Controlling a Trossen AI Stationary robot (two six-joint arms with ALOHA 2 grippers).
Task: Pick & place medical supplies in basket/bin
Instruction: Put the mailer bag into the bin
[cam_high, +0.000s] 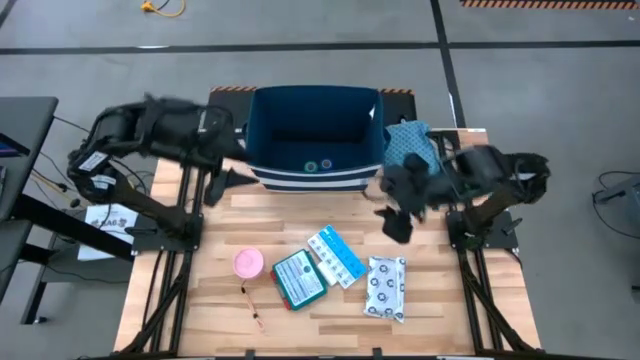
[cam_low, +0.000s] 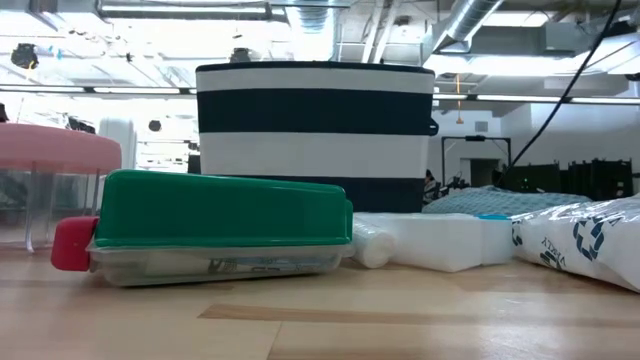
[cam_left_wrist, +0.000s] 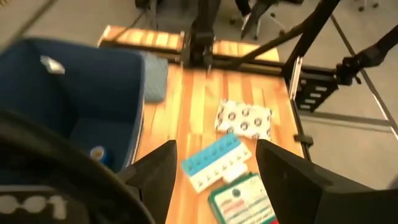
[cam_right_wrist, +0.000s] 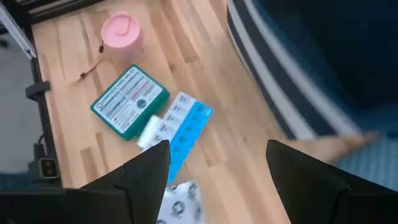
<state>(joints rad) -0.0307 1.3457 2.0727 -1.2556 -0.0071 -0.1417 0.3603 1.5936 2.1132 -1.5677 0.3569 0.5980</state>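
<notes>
Wooden counter (cam_high: 330, 215): the left end effector (cam_high: 222, 178) is held open near the far left corner, beside the navy bin (cam_high: 312, 135) at the far edge. Along the near edge are laid a swab (cam_high: 252, 305), pink roll (cam_high: 248, 263), teal box (cam_high: 299, 279), blue packet (cam_high: 336, 255) and ringed pouch (cam_high: 386, 287). The right end effector (cam_high: 395, 222) is held open beyond the pouch.

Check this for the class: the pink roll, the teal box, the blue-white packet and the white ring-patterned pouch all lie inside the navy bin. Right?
Wrong place. In the high view, the pink roll, teal box, blue-white packet and white ring-patterned pouch all lie on the wooden table, in front of the navy bin.
</notes>
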